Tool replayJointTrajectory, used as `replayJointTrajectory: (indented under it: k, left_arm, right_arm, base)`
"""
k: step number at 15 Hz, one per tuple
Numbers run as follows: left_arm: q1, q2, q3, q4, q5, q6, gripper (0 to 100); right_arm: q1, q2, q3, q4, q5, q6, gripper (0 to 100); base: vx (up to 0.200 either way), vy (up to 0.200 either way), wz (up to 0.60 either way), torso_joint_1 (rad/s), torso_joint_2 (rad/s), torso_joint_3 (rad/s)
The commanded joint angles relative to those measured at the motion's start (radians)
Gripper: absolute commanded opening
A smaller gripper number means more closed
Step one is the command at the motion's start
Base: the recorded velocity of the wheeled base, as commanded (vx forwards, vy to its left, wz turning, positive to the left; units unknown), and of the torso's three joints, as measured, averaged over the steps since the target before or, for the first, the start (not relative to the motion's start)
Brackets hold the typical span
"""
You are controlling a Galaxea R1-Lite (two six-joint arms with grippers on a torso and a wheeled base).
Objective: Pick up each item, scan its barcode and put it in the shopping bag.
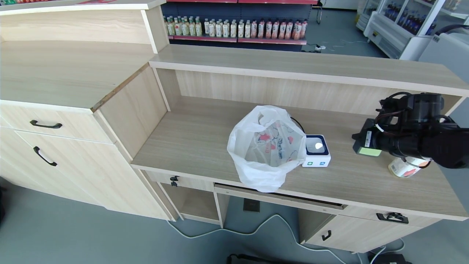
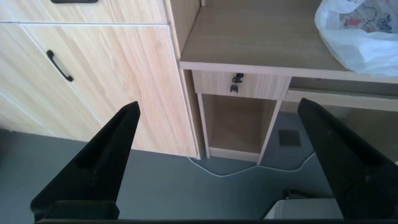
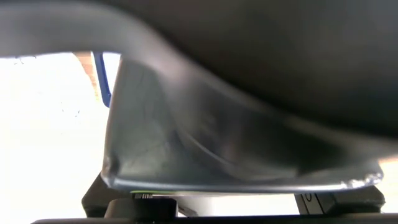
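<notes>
L. gripper (image 2: 217, 106) is held high, off the counter's (image 1: 190, 143) front-left edge, aimed at the cabinet door (image 2: 106, 81) and the open niche under the counter. Its fingers (image 2: 93, 168) are spread wide w/ nothing between them; grey floor is seen through the gap.

1 white shopping bag (image 1: 265, 146) is stood mid-counter, mouth open upward. 1 small white scanner (image 1: 317, 150) is set just beside it on the right, touching or nearly so.

R. arm (image 1: 421, 135) is stretched in from the right, approx. level above the counter, wrist toward the scanner but well apart from it. 1 item, a white container w/ red label (image 1: 402, 168), is seen tilted directly under the r. gripper (image 1: 408, 158), partly hidden by it. Whether it is lifted or resting on the counter can't be told. The r. fingers are partly open, most likely closed on something; the wrist view is blurred at close range.
</notes>
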Motion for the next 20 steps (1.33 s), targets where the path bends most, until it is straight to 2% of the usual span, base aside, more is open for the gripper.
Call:
replayJointTrajectory:
  k: [1, 3, 8, 13, 20]
  left_arm:
    - [0.000, 0.000, 0.000, 0.000, 0.000, 0.000, 100]
    - [0.000, 0.000, 0.000, 0.000, 0.000, 0.000, 100]
    - [0.000, 0.000, 0.000, 0.000, 0.000, 0.000, 100]
    - [0.000, 0.000, 0.000, 0.000, 0.000, 0.000, 100]
    - [0.000, 0.000, 0.000, 0.000, 0.000, 0.000, 100]
  right_arm:
    - [0.011, 0.043, -0.022, 0.002, -0.010, -0.017, 0]
    - [0.014, 0.069, -0.042, 0.001, -0.013, -0.090, 0]
    - [0.061, 0.112, -0.068, 0.004, -0.026, -0.133, 0]
    - [0.083, 0.137, -0.087, 0.030, -0.067, -0.135, 0]
    - [0.100, 0.200, -0.168, 0.032, -0.065, -0.133, 0]
  base:
    - [0.000, 0.000, 0.00, 0.000, 0.00, 0.000]
    - [0.000, 0.000, 0.00, 0.000, 0.00, 0.000]
    - [0.000, 0.000, 0.00, 0.000, 0.00, 0.000]
    - [0.000, 0.000, 0.00, 0.000, 0.00, 0.000]
    - [0.000, 0.000, 0.00, 0.000, 0.00, 0.000]
